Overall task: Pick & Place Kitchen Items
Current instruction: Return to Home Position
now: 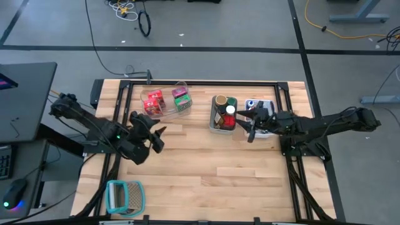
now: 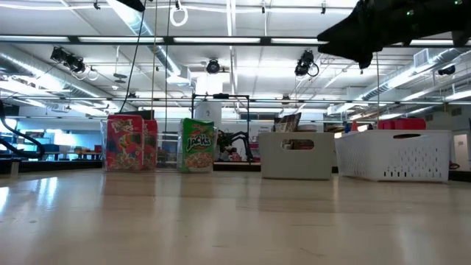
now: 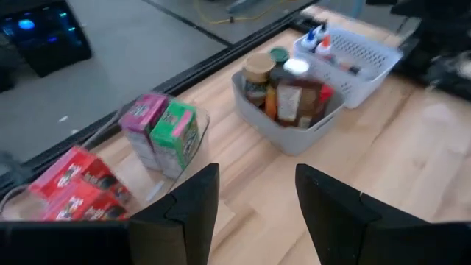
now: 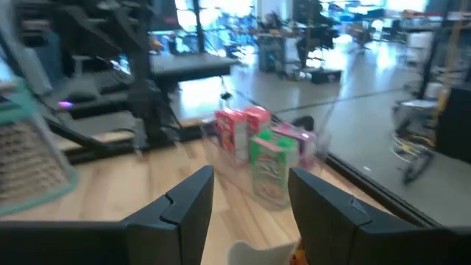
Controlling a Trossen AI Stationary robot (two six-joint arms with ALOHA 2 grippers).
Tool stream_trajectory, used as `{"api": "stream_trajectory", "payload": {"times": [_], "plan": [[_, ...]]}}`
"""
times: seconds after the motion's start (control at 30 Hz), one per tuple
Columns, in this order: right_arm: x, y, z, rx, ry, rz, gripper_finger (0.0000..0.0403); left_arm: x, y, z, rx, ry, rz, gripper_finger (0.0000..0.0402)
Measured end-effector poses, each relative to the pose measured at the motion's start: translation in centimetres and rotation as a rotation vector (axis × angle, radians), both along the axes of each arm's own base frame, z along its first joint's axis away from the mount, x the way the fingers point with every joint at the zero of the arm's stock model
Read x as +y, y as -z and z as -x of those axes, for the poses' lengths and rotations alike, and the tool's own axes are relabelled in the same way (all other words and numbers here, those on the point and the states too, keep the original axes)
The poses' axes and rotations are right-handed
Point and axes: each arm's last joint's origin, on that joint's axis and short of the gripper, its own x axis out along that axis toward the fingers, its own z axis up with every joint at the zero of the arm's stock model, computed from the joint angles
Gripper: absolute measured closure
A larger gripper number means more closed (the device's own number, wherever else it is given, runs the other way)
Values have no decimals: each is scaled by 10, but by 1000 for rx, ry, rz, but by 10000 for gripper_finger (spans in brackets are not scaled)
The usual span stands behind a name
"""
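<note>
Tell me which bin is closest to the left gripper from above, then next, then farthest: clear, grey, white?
1. Clear bin, just beyond the left gripper.
2. Grey bin, at the middle back.
3. White bin, to the right, by the right gripper.

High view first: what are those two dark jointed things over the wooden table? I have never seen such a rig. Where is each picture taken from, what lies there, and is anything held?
They are robot arms, the left arm and the right arm, which pinch things: the wrist views show the left arm's fingers and the right arm's fingers. The high view looks straight down. The low view looks level across the table. Each wrist view looks forward from that arm's wrist. On the table's far side stand a clear bin with red and green packets, a grey bin with jars and bottles, and a white bin. A teal-and-white holder sits near the front. Both pairs of fingers are apart with nothing between them, so nothing is held.
</note>
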Motion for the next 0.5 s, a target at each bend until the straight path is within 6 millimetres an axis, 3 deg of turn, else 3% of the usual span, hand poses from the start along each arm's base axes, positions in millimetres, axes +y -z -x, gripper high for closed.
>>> {"api": "stream_trajectory", "payload": {"times": [0.5], "plan": [[0, -25, 32, -142, -74, -2, 218, 27, -47, 47, -94, 241, 18, 212]]}}
